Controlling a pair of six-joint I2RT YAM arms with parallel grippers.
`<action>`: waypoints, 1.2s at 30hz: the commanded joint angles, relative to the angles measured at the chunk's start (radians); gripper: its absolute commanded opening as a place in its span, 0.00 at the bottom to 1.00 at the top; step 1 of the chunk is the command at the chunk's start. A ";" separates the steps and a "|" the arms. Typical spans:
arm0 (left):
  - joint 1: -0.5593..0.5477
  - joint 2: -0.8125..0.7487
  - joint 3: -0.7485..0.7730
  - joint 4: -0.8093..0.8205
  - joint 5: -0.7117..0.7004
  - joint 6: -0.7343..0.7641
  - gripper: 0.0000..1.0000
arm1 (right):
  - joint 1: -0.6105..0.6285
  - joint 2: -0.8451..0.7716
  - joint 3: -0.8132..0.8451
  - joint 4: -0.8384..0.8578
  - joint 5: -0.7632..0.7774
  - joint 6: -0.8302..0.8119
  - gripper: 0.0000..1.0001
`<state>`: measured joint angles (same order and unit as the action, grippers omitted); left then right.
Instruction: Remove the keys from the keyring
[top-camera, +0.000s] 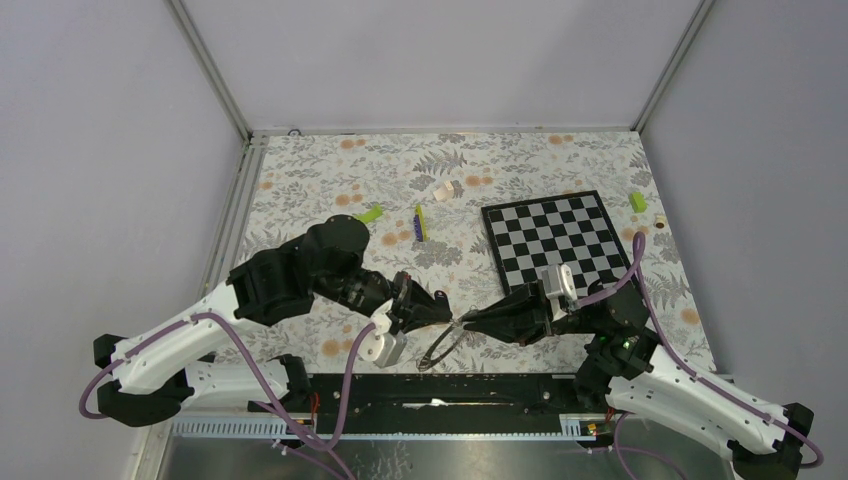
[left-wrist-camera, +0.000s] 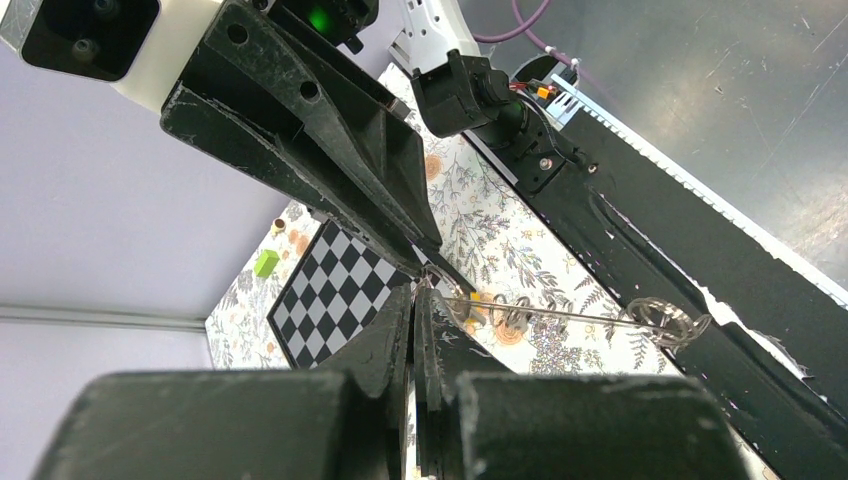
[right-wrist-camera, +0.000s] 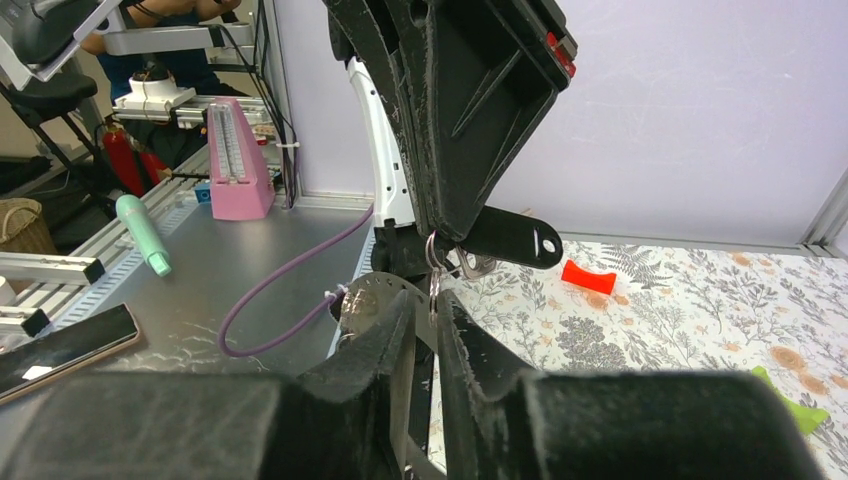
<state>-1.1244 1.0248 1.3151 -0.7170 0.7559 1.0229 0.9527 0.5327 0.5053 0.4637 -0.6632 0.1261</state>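
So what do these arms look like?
The left arm and right arm are white shells with chunky black joints, each trailing a purple cable. The left gripper and right gripper are matte black wedges with two scuffed fingers and a white camera block. A green light glows on the right arm.

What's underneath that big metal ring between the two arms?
Below the keyring: flowered table cloth and the black rail at the near edge. The left tool and right tool cover the end where they meet.

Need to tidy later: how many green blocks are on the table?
2. One green block lies left of the yellow-purple stick; the second block right of the chessboard. More may be hidden.
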 joint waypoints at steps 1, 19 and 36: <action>-0.002 -0.008 0.012 0.038 0.030 0.005 0.00 | -0.001 0.002 -0.001 0.039 0.013 0.000 0.23; -0.003 0.001 0.014 0.037 0.033 0.006 0.00 | -0.002 0.066 0.007 0.095 -0.024 0.029 0.26; -0.002 -0.001 0.012 0.037 0.037 0.002 0.00 | -0.002 0.047 0.002 0.082 -0.021 0.025 0.06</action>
<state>-1.1244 1.0302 1.3151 -0.7166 0.7570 1.0229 0.9527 0.5976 0.5053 0.5053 -0.6750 0.1547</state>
